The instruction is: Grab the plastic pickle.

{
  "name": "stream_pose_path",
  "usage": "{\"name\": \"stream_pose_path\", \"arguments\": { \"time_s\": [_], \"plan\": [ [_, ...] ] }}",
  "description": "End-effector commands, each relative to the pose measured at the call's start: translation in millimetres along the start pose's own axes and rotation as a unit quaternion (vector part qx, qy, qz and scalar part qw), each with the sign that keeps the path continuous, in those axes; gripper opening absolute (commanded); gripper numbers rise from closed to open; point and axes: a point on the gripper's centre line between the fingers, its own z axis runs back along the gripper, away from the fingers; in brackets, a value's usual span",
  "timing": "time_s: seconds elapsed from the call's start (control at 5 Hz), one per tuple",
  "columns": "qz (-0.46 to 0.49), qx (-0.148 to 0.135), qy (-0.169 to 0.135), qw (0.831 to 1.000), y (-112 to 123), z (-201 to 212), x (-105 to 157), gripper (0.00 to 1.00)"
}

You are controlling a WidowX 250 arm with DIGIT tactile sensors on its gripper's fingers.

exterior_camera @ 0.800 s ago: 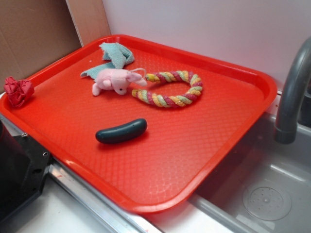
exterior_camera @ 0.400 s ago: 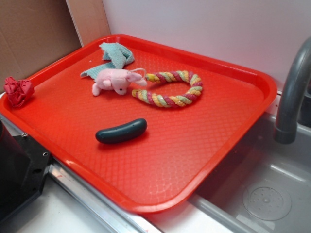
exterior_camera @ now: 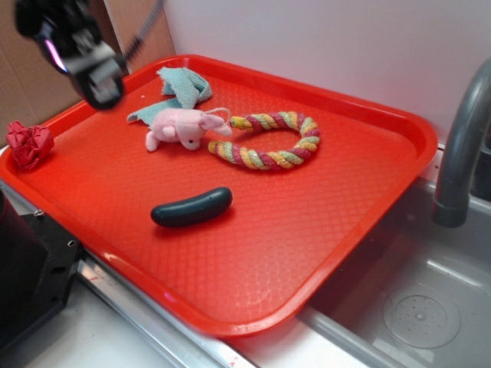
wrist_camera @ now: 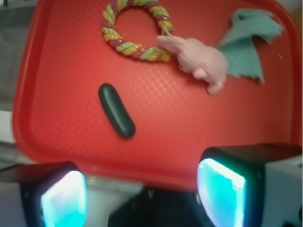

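The plastic pickle [exterior_camera: 192,207] is dark green and sausage-shaped, and it lies flat on the red tray [exterior_camera: 322,230] near the tray's front-left part. In the wrist view the pickle [wrist_camera: 116,110] lies on the tray [wrist_camera: 61,71], well ahead of the fingers. My gripper [exterior_camera: 100,86] hangs blurred in the air above the tray's far-left corner, far from the pickle. Its fingers stand wide apart in the wrist view, and the gripper [wrist_camera: 142,194] is open with nothing between them.
On the back of the tray are a pink plush toy [exterior_camera: 182,128], a multicoloured rope ring [exterior_camera: 268,140] and a teal cloth [exterior_camera: 180,88]. A red crumpled piece [exterior_camera: 29,143] sits at the tray's left edge. A grey faucet [exterior_camera: 460,146] and sink [exterior_camera: 414,307] are to the right. A black box [exterior_camera: 31,268] is at front left.
My gripper has come into the exterior view at the top left, where nothing showed before. The pickle and the other things have not moved.
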Motion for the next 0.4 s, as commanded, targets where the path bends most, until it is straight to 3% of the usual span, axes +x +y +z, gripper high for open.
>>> {"name": "stream_pose_path", "arguments": {
  "time_s": [0.0, 0.2],
  "plan": [
    [-0.071, 0.003, 0.002, 0.997, -16.9, -69.1, 20.1, 1.0],
    [-0.094, 0.009, 0.019, 0.995, -19.1, -92.1, 22.6, 1.0]
  ]
}}
